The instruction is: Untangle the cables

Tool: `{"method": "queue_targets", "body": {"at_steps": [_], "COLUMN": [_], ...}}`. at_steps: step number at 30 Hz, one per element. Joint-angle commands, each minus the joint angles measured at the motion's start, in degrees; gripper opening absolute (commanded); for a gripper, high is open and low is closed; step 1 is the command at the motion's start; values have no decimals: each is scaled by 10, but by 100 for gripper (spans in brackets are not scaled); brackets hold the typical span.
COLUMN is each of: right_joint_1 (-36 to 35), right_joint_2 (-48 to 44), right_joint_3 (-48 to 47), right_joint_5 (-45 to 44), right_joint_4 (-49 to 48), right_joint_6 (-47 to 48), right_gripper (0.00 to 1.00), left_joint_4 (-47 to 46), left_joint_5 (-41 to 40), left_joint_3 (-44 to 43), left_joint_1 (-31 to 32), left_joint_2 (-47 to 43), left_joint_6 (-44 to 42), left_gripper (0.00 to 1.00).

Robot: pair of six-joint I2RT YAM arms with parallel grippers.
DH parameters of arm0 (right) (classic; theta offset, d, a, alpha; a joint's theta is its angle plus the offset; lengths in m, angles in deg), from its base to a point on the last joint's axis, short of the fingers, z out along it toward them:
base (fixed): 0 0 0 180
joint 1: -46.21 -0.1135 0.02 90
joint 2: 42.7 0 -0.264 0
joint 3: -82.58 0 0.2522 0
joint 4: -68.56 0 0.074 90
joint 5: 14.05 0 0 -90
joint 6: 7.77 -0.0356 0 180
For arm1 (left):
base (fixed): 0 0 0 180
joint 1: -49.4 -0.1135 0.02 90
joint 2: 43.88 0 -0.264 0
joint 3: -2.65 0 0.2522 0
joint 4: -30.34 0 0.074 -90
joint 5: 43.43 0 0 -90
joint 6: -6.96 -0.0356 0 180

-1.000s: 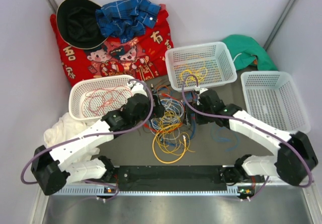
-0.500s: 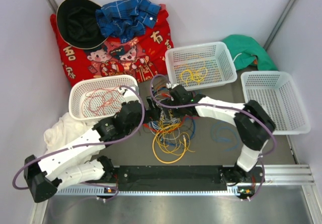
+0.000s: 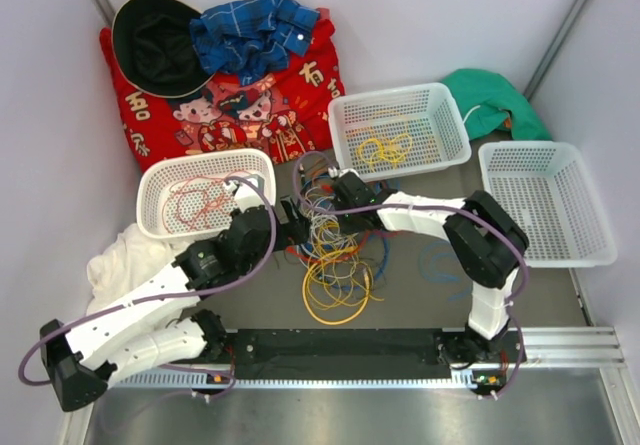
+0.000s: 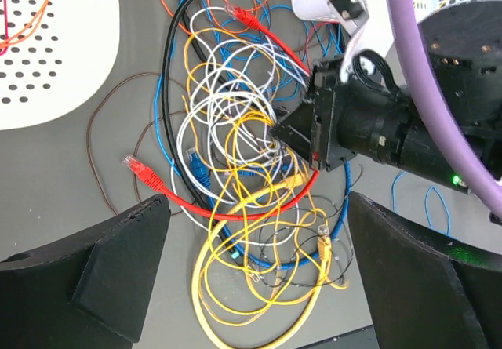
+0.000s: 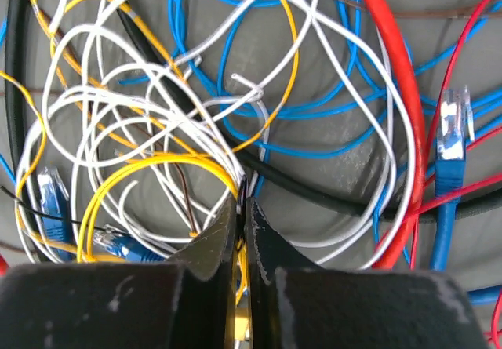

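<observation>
Few strands are binned in two baskets (image 3: 150, 195), bulk of the cables (image 3: 335, 255) left knotted on counter (image 3: 265, 305); right claw (image 5: 243, 208) pinched on a yellow cable (image 5: 157, 159), left claw (image 4: 257, 200) spread.

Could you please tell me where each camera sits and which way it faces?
Top external: above and behind, looking down at the table; left arm and right arm flank the cables.
Left wrist: on the left arm, looking down at the cables; the left gripper, open, frames them.
Right wrist: close over the tangle; the right gripper pinches cables.
Shared: top external and left wrist both show the right gripper.
</observation>
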Motion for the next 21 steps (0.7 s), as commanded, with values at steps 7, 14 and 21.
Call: {"method": "queue_targets", "body": {"at_steps": [7, 14, 21], "right_joint_1": [-13, -17, -17], "right_joint_2": [-286, -445, -496], "right_joint_3": [38, -35, -103], "right_joint_5": [-8, -11, -7], "right_joint_4": [70, 162, 225], "right_joint_6": [5, 23, 30], "right_gripper": [0, 0, 0], "left_joint_4": [-81, -231, -403], "left_joint_5": [9, 55, 123], "left_joint_3": [21, 49, 63], "left_joint_1": [2, 2, 2], "left_joint_2": [-41, -30, -19], "left_joint_6": [-20, -58, -109], "left_gripper": [99, 99, 99]}}
